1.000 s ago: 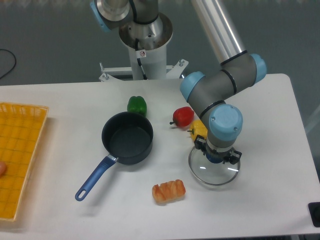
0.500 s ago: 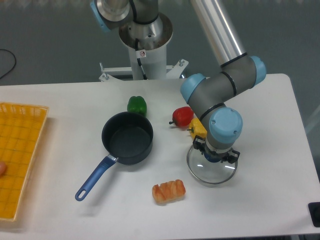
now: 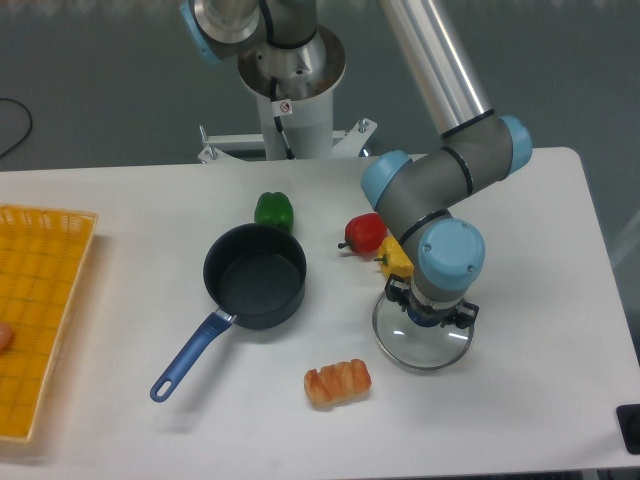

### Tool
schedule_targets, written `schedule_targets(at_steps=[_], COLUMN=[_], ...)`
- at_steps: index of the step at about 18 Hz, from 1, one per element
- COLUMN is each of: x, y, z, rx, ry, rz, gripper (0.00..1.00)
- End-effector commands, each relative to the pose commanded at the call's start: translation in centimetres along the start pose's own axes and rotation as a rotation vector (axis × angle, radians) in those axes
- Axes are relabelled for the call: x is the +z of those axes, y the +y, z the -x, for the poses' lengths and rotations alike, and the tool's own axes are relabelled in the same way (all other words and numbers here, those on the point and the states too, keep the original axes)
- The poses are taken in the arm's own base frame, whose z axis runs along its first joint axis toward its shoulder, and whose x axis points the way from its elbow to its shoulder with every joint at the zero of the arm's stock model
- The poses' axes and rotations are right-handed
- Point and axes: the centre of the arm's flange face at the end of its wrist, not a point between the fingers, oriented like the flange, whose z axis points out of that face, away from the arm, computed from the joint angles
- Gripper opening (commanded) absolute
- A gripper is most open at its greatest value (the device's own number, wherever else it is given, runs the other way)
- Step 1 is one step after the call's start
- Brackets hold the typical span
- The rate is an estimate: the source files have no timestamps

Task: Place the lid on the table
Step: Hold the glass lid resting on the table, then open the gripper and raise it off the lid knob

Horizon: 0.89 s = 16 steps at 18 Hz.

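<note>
here the tool (image 3: 434, 318) points straight down from the arm's blue-capped wrist, sitting over the middle of the lid (image 3: 421, 341). its fingers are mostly hidden by the wrist, and the lid's knob is hidden under them, so i cannot tell whether the tool grips the knob or has let go. the lid, a clear glass disc with a thin metal rim, lies directly below the tool, low on the white tabletop (image 3: 540, 300); whether it rests flat on the surface or hangs just above it is hard to tell. just behind the tool and to its left is a yellow pepper (image 3: 396, 258), partly covered by the arm, with a red pepper (image 3: 366, 233) beside it, farther back. to the tool's left and a bit forward lies a piece of bread (image 3: 337, 382). farther left stands a dark blue saucepan (image 3: 255, 276) with its blue handle pointing forward-left, and a green pepper (image 3: 273, 211) just behind it. a yellow mesh tray (image 3: 40, 290) sits at the far left edge
</note>
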Motion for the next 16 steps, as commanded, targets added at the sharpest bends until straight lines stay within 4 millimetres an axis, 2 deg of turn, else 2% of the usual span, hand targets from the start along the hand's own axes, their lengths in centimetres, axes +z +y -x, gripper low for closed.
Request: schedule_targets(at_steps=[1,8,12,16], x=[0.0,0.2,-0.7,-1.9], y=[0.0,-0.1,0.0,0.0], z=[0.0,-0.2,-0.3,-0.6], rx=[-0.002,0.0,0.005,0.013], ry=[-0.001,0.001,-0.01,-0.027], rz=[0.001,0.003,-0.003,-0.017], gripper=[0.88,0.88,0.99,1.0])
